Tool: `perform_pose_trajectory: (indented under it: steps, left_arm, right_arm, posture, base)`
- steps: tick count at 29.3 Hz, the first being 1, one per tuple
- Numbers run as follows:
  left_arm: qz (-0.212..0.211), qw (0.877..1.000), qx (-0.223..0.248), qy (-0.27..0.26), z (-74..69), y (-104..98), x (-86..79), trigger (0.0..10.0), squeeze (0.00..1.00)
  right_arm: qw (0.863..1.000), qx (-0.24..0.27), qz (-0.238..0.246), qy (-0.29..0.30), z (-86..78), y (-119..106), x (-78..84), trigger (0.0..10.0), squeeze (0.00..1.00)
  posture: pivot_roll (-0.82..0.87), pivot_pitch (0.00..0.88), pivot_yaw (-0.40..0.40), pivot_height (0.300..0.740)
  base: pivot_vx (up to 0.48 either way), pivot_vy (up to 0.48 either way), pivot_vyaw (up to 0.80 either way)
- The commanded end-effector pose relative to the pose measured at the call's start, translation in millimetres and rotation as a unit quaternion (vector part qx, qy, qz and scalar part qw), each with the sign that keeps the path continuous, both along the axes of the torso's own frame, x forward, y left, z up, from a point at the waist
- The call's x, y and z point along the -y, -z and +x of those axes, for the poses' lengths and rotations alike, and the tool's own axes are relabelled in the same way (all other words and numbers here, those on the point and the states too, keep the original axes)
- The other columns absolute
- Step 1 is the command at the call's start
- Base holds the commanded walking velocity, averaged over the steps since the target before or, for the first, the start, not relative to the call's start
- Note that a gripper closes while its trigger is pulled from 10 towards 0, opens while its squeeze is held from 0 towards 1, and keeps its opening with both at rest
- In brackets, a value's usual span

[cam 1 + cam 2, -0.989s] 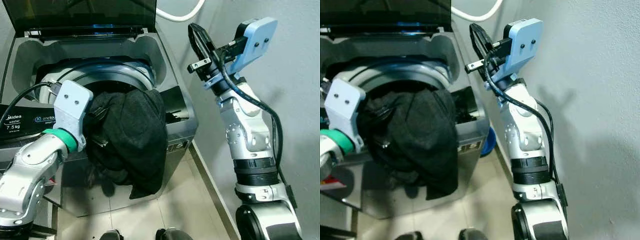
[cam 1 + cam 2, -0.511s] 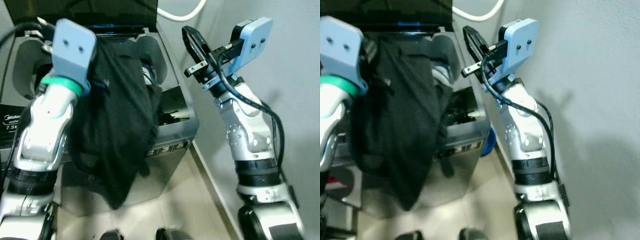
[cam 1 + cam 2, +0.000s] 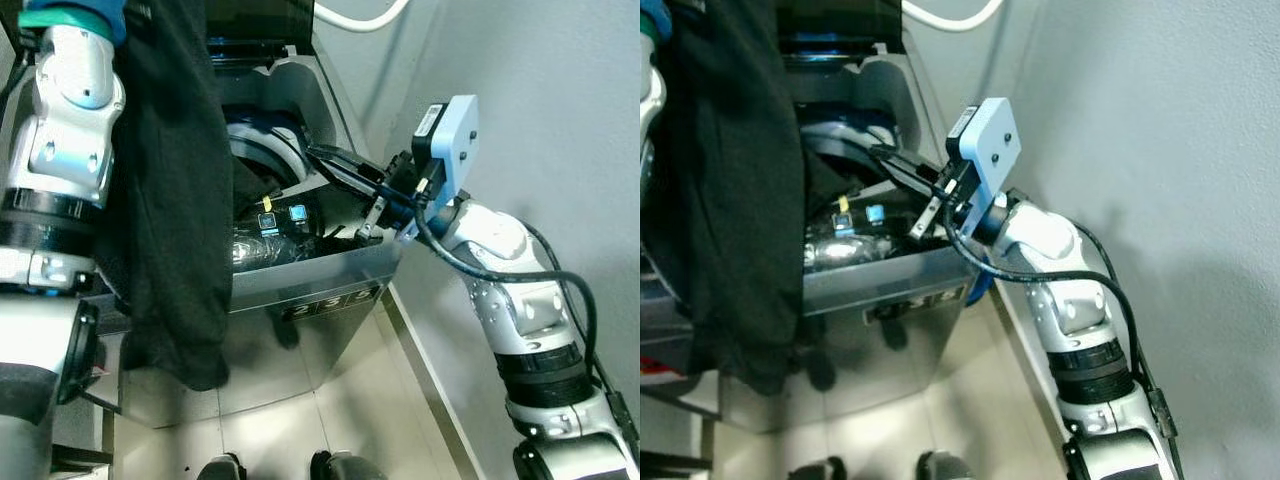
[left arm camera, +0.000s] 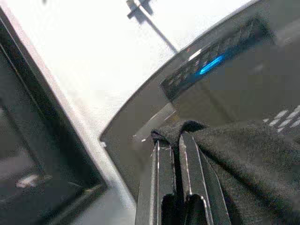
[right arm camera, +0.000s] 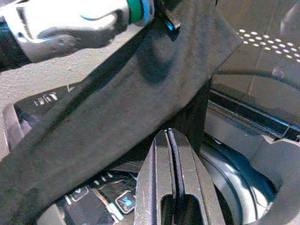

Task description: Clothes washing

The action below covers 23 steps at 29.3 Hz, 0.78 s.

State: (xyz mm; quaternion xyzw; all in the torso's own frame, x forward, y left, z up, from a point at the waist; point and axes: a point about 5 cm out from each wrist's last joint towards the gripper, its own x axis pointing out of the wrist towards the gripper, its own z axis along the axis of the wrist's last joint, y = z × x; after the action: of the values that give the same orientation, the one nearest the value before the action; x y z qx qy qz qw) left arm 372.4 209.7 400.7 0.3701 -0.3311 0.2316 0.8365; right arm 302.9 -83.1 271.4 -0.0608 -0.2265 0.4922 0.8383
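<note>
The left gripper [image 4: 180,140] is raised high above the open top-loading grey metal washing machine [image 3: 300,275], its jaws pinching a fold of the black fabric garment [image 3: 175,180]. The cloth hangs straight down from the jaws in a long drape, its lower hem reaching below the machine's front edge. Held this high, the garment seems meant to clear the rim so that it can be dropped or fed into the round drum opening [image 3: 262,150], which lies below and beside the left jaws.

The right gripper [image 3: 345,175] reaches in over the machine's right rim, its jaws pressed together and empty, pointing towards the hanging cloth; in the right wrist view the garment crosses just ahead of its fingertips [image 5: 171,140]. It looks placed to steady or gather the loose lower part, which still hangs outside the tub.
</note>
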Motion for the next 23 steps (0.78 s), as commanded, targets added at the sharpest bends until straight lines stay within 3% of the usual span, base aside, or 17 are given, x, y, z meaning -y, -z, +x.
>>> perform_pose_trajectory:
  steps: [1, 2, 3, 4, 5, 6, 7, 8, 9, 10, 13, 17, 19, 21, 22, 23]
  left_arm:
    - [0.023, 0.999, 0.015, -0.024, -0.7, -6, -0.6, 10.0, 0.0]
    - [0.02, 0.998, -0.033, -0.043, 7.3, 6, -6.5, 10.0, 0.0]
    - [0.02, 0.998, -0.033, -0.043, 7.3, 6, -6.5, 10.0, 0.0]
    - [-0.014, 0.993, -0.11, -0.036, 16.5, 30, -12.9, 10.0, 0.0]
    - [-0.014, 0.993, -0.11, -0.036, 16.5, 30, -12.9, 10.0, 0.0]
    - [-0.072, 0.981, -0.182, -0.001, 24.3, 55, -15.5, 10.0, 0.09]
    - [-0.072, 0.981, -0.182, -0.001, 24.3, 55, -15.5, 10.0, 0.09]
    - [-0.125, 0.965, -0.228, 0.045, 26.4, 75, -13.2, 10.0, 0.71]
    - [-0.125, 0.965, -0.228, 0.045, 26.4, 75, -13.2, 10.0, 0.71]
    - [-0.144, 0.955, -0.243, 0.09, 25.3, 84, -7.6, 10.0, 1.0]
    - [-0.152, 0.952, -0.237, 0.122, 22.2, 84, -3.2, 10.0, 1.0]
    - [-0.134, 0.954, -0.207, 0.167, 12.1, 78, 5.6, 10.0, 1.0]
    - [-0.084, 0.958, -0.177, 0.209, -13.5, 82, 21.3, 10.0, 1.0]
    - [-0.084, 0.958, -0.177, 0.209, -13.5, 82, 21.3, 10.0, 1.0]
    - [-0.055, 0.955, -0.168, 0.236, -30.5, 86, 30.9, 10.0, 0.41]
    - [-0.055, 0.955, -0.168, 0.236, -30.5, 86, 30.9, 10.0, 0.41]
  right_arm:
    - [1.0, -0.004, 0.002, -0.006, -3.0, 2, -1.5, 10.0, 0.0]
    - [1.0, -0.005, 0.006, -0.006, -3.5, 1, -1.9, 10.0, 0.0]
    - [1.0, -0.005, 0.006, -0.006, -3.5, 1, -1.9, 10.0, 0.0]
    - [1.0, -0.005, 0.009, -0.006, -3.6, 0, -2.4, 10.0, 0.0]
    - [1.0, -0.005, 0.009, -0.006, -3.6, 0, -2.4, 10.0, 0.0]
    - [1.0, -0.005, 0.01, -0.008, -4.2, -1, -2.3, 10.0, 0.0]
    - [1.0, -0.005, 0.01, -0.008, -4.2, -1, -2.3, 10.0, 0.0]
    - [1.0, -0.005, 0.012, -0.007, -4.2, -2, -1.7, 10.0, 0.0]
    - [1.0, -0.005, 0.012, -0.007, -4.2, -2, -1.7, 10.0, 0.0]
    - [1.0, -0.006, 0.013, -0.008, -4.2, -3, -1.0, 10.0, 0.0]
    - [1.0, -0.007, 0.014, -0.008, -4.0, -3, -0.7, 10.0, 0.0]
    - [1.0, -0.01, 0.017, -0.01, -4.2, -3, -1.5, 10.0, 0.0]
    - [1.0, -0.013, 0.021, -0.012, -4.9, -2, -2.5, 10.0, 0.0]
    - [1.0, -0.013, 0.021, -0.012, -4.9, -2, -2.5, 10.0, 0.0]
    - [1.0, -0.016, 0.023, -0.013, -5.1, -1, -2.4, 10.0, 0.0]
    - [1.0, -0.016, 0.023, -0.013, -5.1, -1, -2.4, 10.0, 0.0]
  posture:
    - [0.05, 0.025, -0.023, 0.74]
    - [0.05, 0.028, -0.026, 0.74]
    - [0.05, 0.028, -0.026, 0.74]
    - [0.05, 0.032, -0.027, 0.74]
    - [0.05, 0.032, -0.027, 0.74]
    - [0.05, 0.038, -0.029, 0.74]
    - [0.05, 0.038, -0.029, 0.74]
    - [0.05, 0.042, -0.032, 0.74]
    - [0.05, 0.042, -0.032, 0.74]
    - [0.06, 0.046, -0.034, 0.74]
    - [0.06, 0.049, -0.035, 0.74]
    - [0.07, 0.051, -0.029, 0.74]
    - [0.08, 0.06, -0.031, 0.74]
    - [0.08, 0.06, -0.031, 0.74]
    - [0.09, 0.064, -0.034, 0.74]
    - [0.09, 0.064, -0.034, 0.74]
  base:
    - [0.0, 0.0, 0.0]
    - [0.0, 0.0, 0.0]
    - [0.0, 0.0, 0.0]
    - [0.0, 0.0, 0.0]
    - [0.0, 0.0, 0.0]
    - [0.0, 0.0, 0.0]
    - [0.0, 0.0, 0.0]
    - [0.0, 0.0, 0.0]
    - [0.0, 0.0, 0.0]
    - [0.0, 0.0, 0.0]
    - [0.0, 0.0, 0.0]
    - [0.0, 0.0, 0.0]
    - [0.0, 0.0, 0.0]
    - [0.0, 0.0, 0.0]
    - [0.0, 0.0, 0.0]
    - [0.0, 0.0, 0.0]
